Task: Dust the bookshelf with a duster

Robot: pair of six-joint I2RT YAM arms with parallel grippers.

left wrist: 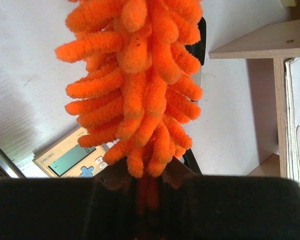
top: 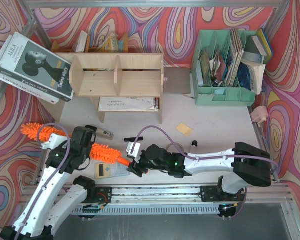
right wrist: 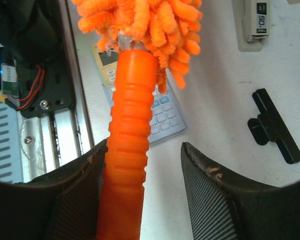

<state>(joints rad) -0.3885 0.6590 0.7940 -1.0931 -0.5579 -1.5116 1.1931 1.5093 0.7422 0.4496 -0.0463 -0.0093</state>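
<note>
The left hand (left wrist: 142, 177) is clenched on the fluffy head of the duster (left wrist: 135, 85). The right hand (right wrist: 142, 149) is released, spread around the orange handle (right wrist: 131, 100), which touches one finger. The duster sits over a calculator (right wrist: 166, 119) at the near left of the counter (top: 210, 125), well apart from the far bookshelf (top: 117, 75).

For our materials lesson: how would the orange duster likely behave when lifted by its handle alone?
The duster is probably light: mostly fluffy fibres. Its ribbed handle should resist slipping. The long head may droop or sway.
</note>
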